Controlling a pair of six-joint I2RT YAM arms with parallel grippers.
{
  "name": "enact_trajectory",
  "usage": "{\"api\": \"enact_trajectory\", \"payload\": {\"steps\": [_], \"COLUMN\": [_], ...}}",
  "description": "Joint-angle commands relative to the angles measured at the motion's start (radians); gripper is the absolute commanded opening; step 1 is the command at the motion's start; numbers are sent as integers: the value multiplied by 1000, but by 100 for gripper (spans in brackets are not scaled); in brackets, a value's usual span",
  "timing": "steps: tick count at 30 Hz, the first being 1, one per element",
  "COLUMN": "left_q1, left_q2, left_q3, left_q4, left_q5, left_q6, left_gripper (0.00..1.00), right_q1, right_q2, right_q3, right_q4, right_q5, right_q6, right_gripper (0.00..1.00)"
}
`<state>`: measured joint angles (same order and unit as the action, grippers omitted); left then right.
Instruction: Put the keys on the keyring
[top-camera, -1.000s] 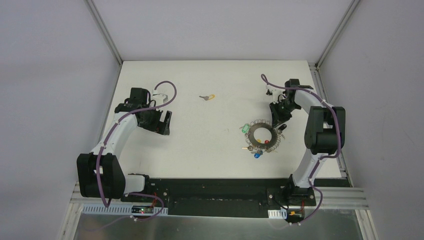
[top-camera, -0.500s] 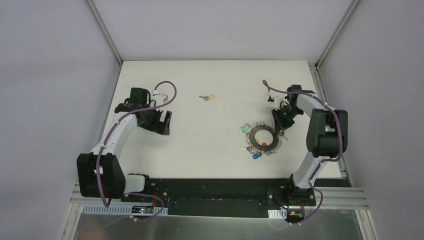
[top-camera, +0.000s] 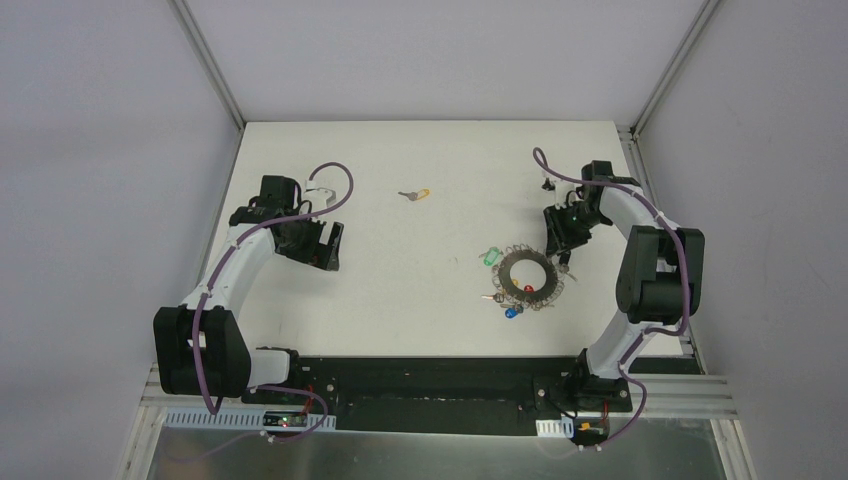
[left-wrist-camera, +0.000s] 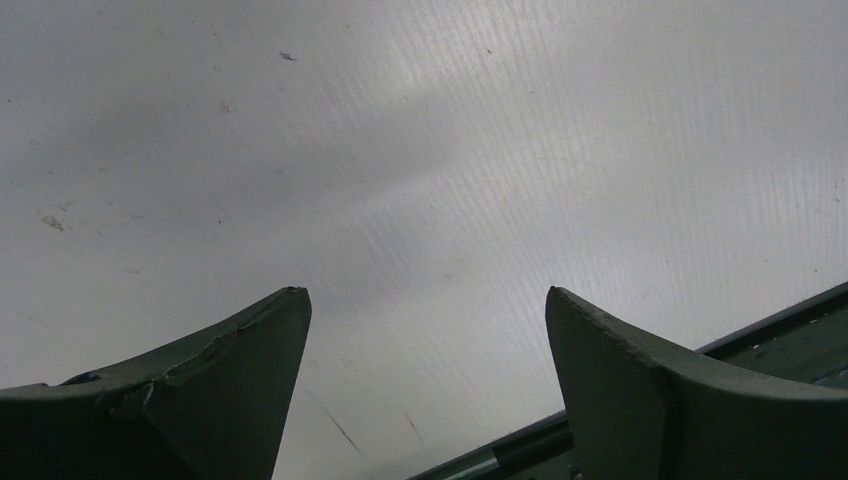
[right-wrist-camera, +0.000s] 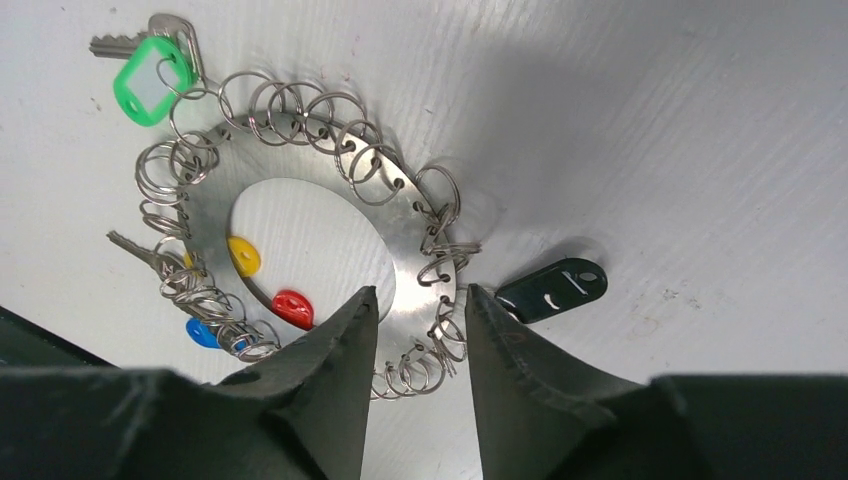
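Fingertips of right claw (right-wrist-camera: 418, 292) hide part of keyring's (right-wrist-camera: 300, 160) rim; contact unclear. Right arm bent, claw pointing down over ring, jaws narrowly parted astride its band, right of tabletop (top-camera: 400, 290) centre. Left claw (left-wrist-camera: 428, 292) wide, empty, near left edge. Ring flat, grey, loop-fringed; green key (right-wrist-camera: 150, 75) and black tag (right-wrist-camera: 552, 290) lie outside it.

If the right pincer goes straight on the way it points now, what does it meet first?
Probably the keyring: its flat band lies just ahead of the right pincer, in line with its gap. Depth is unclear.
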<state>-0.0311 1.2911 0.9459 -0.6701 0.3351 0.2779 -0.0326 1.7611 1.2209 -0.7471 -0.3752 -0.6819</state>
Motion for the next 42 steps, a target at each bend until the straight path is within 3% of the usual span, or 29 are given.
{"api": "enact_trajectory", "payload": {"steps": [1,18,42], "left_q1": [5,5,5], "left_q2": [2,11,13], "left_q3": [39,42,48], "left_q4": [-22,-26,-36], "left_q5": [-2,3,3], "left_q6": [18,17,21], "left_gripper": [90,90,90], "right_q1": [-6,15,19], "right_q2": [-6,9,31], "right_q3": [10,-71,-51], "right_q4": [25,69,116], "right_q5": [-45,11,61], "right_q6": [36,34,60], "right_gripper": [41,37,15]}}
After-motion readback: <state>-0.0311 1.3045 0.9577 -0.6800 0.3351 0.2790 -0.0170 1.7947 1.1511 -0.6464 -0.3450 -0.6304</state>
